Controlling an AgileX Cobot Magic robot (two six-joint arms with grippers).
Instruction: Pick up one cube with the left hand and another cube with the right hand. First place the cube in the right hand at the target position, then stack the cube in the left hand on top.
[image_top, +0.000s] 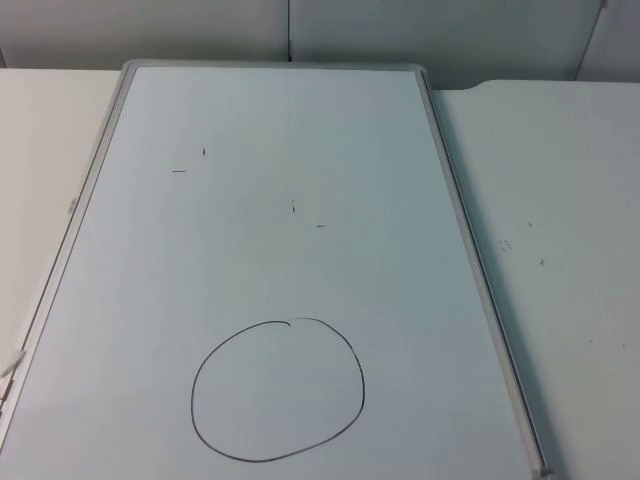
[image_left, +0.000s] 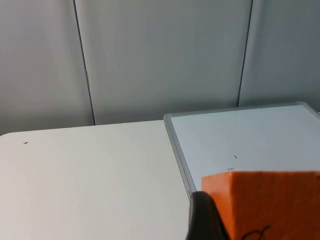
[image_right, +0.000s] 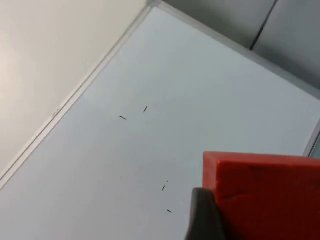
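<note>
An orange cube (image_left: 270, 202) with a black scribble on its face is held in my left gripper, whose black fingertip (image_left: 202, 220) presses its side; it hangs over the table beside the whiteboard's corner. My right gripper grips a red cube (image_right: 265, 195), one black fingertip (image_right: 205, 215) against it, above the whiteboard (image_right: 165, 85). In the top view a hand-drawn black circle (image_top: 193, 392) marks the whiteboard (image_top: 300, 130) near its front end.
The whiteboard has a grey metal frame (image_top: 455, 200) and a few short pen marks (image_top: 293, 207). White table top (image_top: 560, 200) lies on both sides of it. The grey partition wall (image_left: 160, 55) closes off the far edge.
</note>
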